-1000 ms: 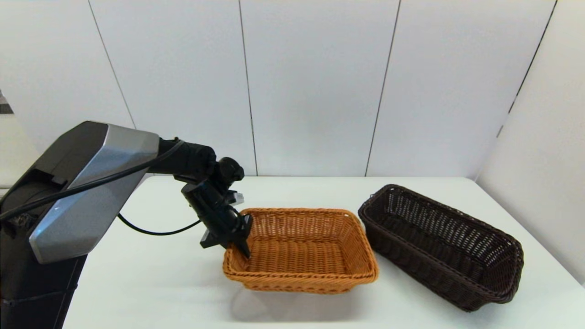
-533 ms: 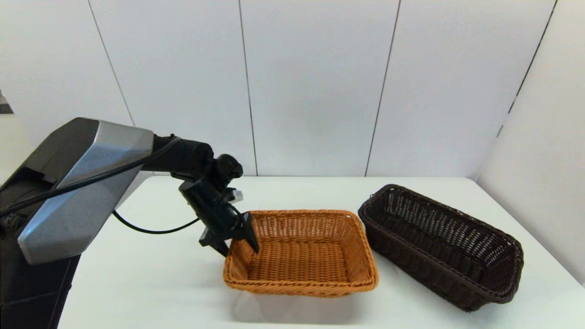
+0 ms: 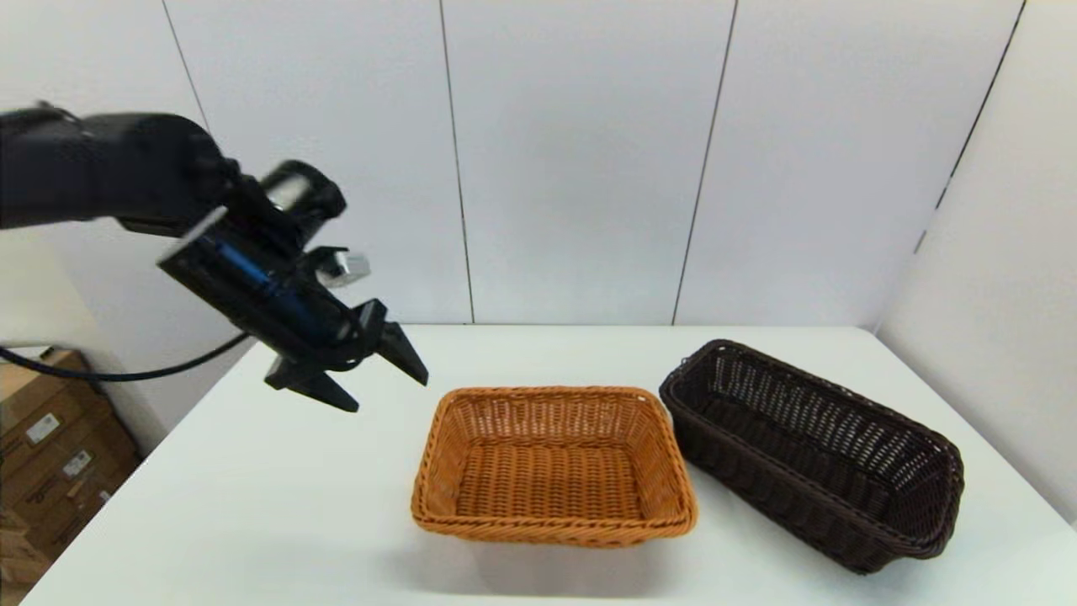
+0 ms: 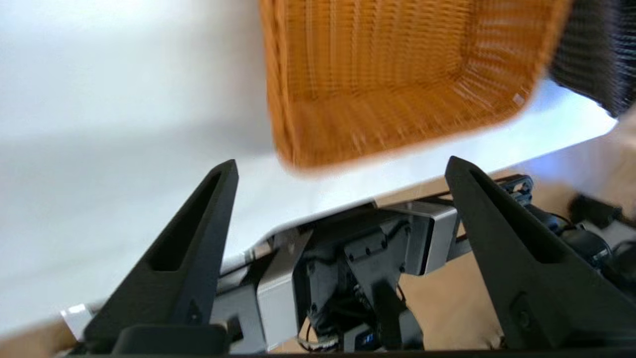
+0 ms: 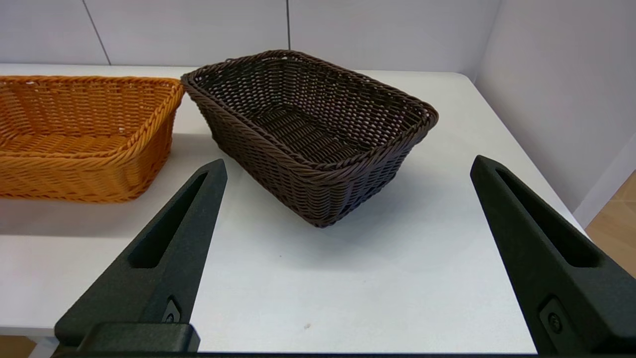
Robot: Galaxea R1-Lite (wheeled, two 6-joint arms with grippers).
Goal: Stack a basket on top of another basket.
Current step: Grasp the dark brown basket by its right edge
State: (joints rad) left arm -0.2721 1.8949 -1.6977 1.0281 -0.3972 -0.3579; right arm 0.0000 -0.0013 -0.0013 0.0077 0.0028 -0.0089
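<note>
The dark basket (image 3: 814, 452) is shown resting on the white surface (image 3: 252, 497), set at a slant and lying to the right of the orange basket (image 3: 553, 461), which serves as the landmark. Its near-left corner is seen just beside the orange basket's right rim; whether the two rims touch cannot be told. Nothing is seen inside it, and the open-weave sides and braided rim are shown most clearly in the right wrist view (image 5: 310, 132).

The orange basket is shown flat on the surface, upright, its interior bare, and it appears again in the right wrist view (image 5: 84, 136) and, blurred, in the left wrist view (image 4: 397, 74). The dark basket is not stacked on it.

The left end effector (image 3: 370, 379) is held in the air to the left of the orange basket and above the level of its rim, apart from it. Its two black fingers (image 4: 189, 248) are spread wide, and nothing is gripped between them.

The right end effector (image 5: 348, 169) is seen only in its own wrist view, on the near side of the dark basket and well above the level of the surface. Its fingers (image 5: 169, 238) are likewise spread wide and hold nothing.

Cardboard boxes (image 3: 50, 446) are shown on the floor, far left of the orange basket, beyond the edge of the surface.
</note>
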